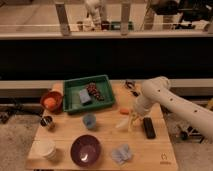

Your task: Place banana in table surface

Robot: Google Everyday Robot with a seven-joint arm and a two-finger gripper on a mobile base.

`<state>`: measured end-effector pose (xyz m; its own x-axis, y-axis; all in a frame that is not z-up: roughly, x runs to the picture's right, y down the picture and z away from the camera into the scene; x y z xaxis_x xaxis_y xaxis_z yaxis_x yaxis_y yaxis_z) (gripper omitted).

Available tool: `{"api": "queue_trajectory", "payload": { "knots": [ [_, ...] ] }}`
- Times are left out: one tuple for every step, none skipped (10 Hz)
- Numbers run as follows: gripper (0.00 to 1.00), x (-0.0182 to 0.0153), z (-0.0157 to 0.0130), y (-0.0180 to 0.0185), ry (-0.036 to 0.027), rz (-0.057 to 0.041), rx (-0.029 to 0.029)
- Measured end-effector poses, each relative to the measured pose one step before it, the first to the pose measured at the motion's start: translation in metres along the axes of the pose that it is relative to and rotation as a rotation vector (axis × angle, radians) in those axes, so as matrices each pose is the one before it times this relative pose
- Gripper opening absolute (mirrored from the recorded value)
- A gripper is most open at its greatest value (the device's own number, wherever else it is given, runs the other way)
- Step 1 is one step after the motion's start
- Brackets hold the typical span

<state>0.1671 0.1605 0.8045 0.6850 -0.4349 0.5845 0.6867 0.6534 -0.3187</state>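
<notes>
Reaching down at the centre right of the frame, the end effector (129, 119) sits low over the table (65, 132), right at the yellow banana (131, 122). Its opening cannot be told. A black block (149, 127) lies just right of the banana.

My arm (176, 104) reaches in from the right, elbow (154, 89) raised, gripper (130, 119) low at centre-right, pointing down.

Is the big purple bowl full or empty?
Empty. The purple bowl looks bare inside, with nothing in it. The gripper is elsewhere, low over the table, up and right of the bowl, beside a black object.
</notes>
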Motion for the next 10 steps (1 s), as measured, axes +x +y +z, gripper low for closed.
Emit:
{"api": "queue_trajectory", "payload": {
  "knots": [
    [0.0, 0.00016, 0.01525, 0.00511, -0.02594, 0.00408, -0.0059],
    [0.0, 0.0001, 0.0089, 0.00234, -0.0171, 0.00179, -0.00076],
    [0.0, 0.00037, 0.00987, 0.00293, -0.02364, 0.00406, 0.00076],
    [0.01, -0.00055, 0.00555, 0.00243, -0.02215, 0.00302, -0.00292],
    [0.06, 0.00008, 0.00345, 0.00248, -0.00629, 0.00167, -0.00535],
    [0.16, 0.00023, 0.00574, 0.00278, 0.00063, -0.00002, -0.00508],
    [0.27, 0.00019, 0.00349, 0.00056, 0.004, -0.0045, 0.00018],
    [0.36, -0.00084, -0.00064, -0.00041, 0.00237, -0.00412, -0.00124],
    [0.46, -0.00129, -0.00277, -0.00141, 0.00012, -0.0027, -0.00012],
    [0.59, -0.0013, 0.00147, 0.00007, -0.00529, 0.00008, -0.00178]
  ]
}}
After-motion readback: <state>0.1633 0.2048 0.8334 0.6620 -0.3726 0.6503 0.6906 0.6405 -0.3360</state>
